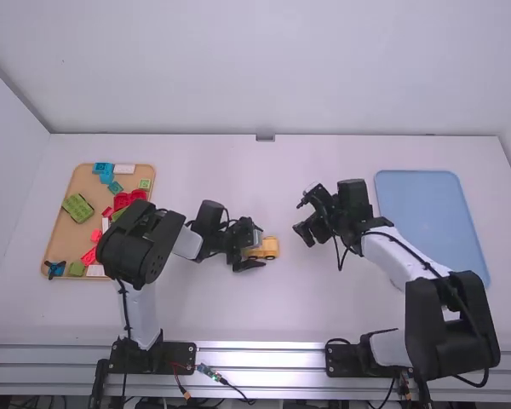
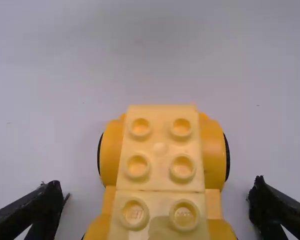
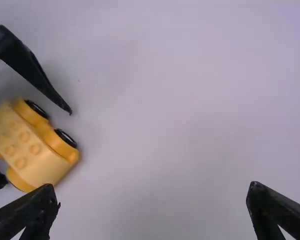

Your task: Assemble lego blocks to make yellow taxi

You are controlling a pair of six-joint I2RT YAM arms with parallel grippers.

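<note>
"Risk?"
"Yellow car on table, between left gripper fingers: spread wide, holding nothing. Off-centre squeeze could skew it."
"Right gripper?"
"Wide open, empty, near the car. Swinging in low might knock it."

High downward view, wrist close-ups

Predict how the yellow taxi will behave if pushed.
The yellow taxi will probably roll lengthwise, since wheels line its side. It looks like hard plastic, so it should stay stiff. Its low, wide stance suggests little tipping.
</note>
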